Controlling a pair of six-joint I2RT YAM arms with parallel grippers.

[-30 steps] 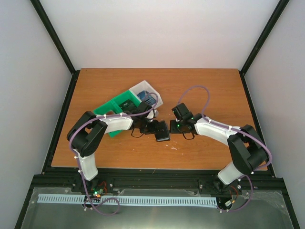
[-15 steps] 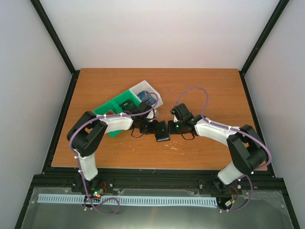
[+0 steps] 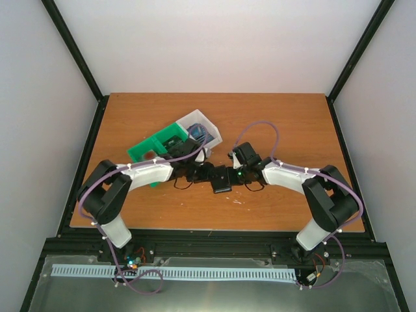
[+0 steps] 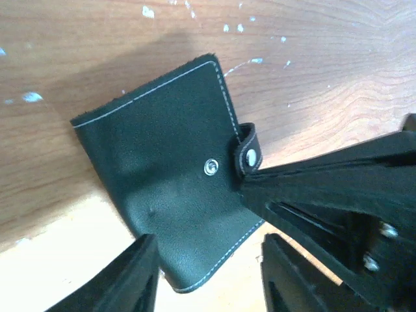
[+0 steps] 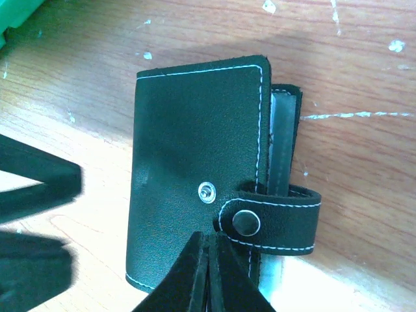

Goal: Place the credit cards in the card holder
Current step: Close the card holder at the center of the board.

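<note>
The black card holder [image 3: 221, 179] lies closed on the table between both grippers. Its snap tab [image 5: 273, 221] hangs unsnapped, and the stud [image 5: 206, 191] on the cover is bare. My right gripper [image 5: 209, 242] is shut, its tips resting on the cover just beside the tab's end. My left gripper [image 4: 208, 279] is open, its fingers [image 4: 123, 279] on either side of one corner of the holder [image 4: 169, 175]. A blue credit card [image 3: 197, 133] shows in the bin's white compartment, partly hidden by the left arm's cable.
A green and white compartment bin [image 3: 170, 140] stands behind the left arm, close to its wrist. Black frame posts border the table's back corners. Pale scuffs mark the wood [image 5: 364, 78] around the holder.
The left gripper has risen a little, the arm's elbow swinging left. The right gripper has edged left onto the holder. The holder has barely shifted.
</note>
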